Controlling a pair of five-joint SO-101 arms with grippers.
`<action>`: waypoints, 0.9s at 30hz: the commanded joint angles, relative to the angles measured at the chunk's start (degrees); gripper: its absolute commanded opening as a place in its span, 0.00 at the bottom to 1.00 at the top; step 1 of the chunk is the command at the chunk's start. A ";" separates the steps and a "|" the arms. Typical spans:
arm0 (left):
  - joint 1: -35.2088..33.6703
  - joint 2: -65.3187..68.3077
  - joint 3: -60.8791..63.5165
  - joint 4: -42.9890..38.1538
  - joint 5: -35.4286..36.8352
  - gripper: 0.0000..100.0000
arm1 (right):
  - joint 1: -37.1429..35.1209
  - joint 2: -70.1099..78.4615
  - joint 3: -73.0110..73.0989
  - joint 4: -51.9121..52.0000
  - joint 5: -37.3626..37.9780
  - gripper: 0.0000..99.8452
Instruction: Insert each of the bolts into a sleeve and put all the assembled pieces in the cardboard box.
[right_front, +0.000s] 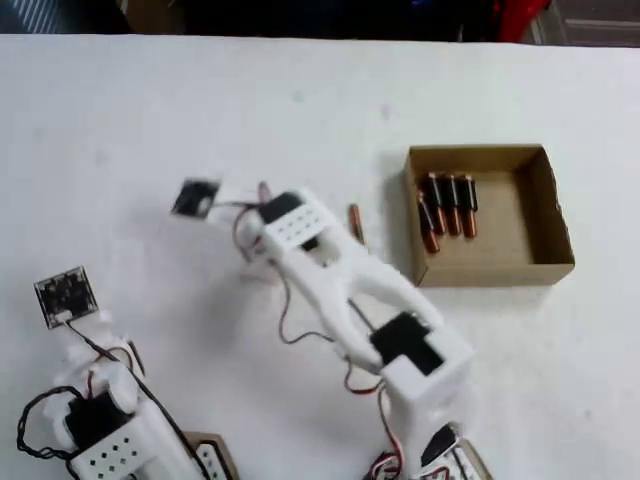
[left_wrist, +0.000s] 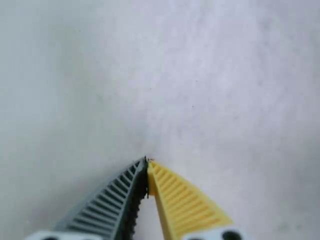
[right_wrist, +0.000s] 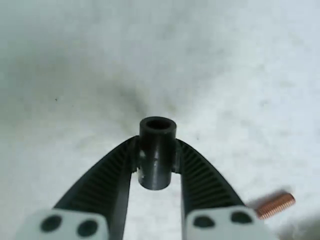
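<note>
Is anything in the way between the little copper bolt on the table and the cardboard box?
Nothing visible. Just bare table lies between the bolt and the cardboard box, whose own side wall faces it.

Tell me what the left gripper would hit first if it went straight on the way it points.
The left gripper, shut, points at the white table. It would probably meet the tabletop first; nothing else lies in that line. Depth is hard to judge.
</note>
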 joint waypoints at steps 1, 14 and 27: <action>-0.22 -0.22 0.00 0.70 0.09 0.02 | 3.12 -8.40 -2.99 4.79 -1.41 0.02; -0.22 -0.22 0.00 0.70 0.09 0.02 | 4.79 -23.16 -2.55 22.73 -8.44 0.02; -0.22 -0.22 0.00 0.70 0.09 0.02 | 6.99 -23.08 19.52 -0.48 -9.49 0.02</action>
